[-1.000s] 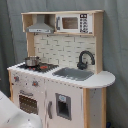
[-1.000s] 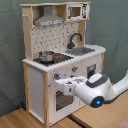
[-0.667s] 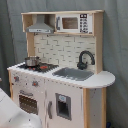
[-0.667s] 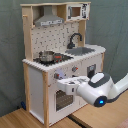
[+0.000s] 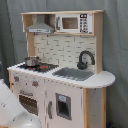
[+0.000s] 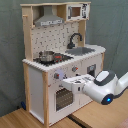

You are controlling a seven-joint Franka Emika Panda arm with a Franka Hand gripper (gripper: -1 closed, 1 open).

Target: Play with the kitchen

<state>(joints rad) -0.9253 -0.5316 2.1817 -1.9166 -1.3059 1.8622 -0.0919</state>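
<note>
Here, arm (image 6: 102,87) level toward kitchen (image 6: 60,60)

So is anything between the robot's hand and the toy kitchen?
Nothing visible. In the second exterior view the arm reaches straight to the kitchen front, its tip at the panel just above the oven door. The pot sits up on the hob, out of the way.

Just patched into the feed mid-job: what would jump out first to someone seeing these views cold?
The large toy play kitchen of pale wood and white panels fills both exterior views, with a small metal pot on its black-red hob and a black faucet over the grey sink. In the second exterior view, the white robot arm reaches in from the second exterior view's right, its gripper at the oven front just above the oven door.
</note>
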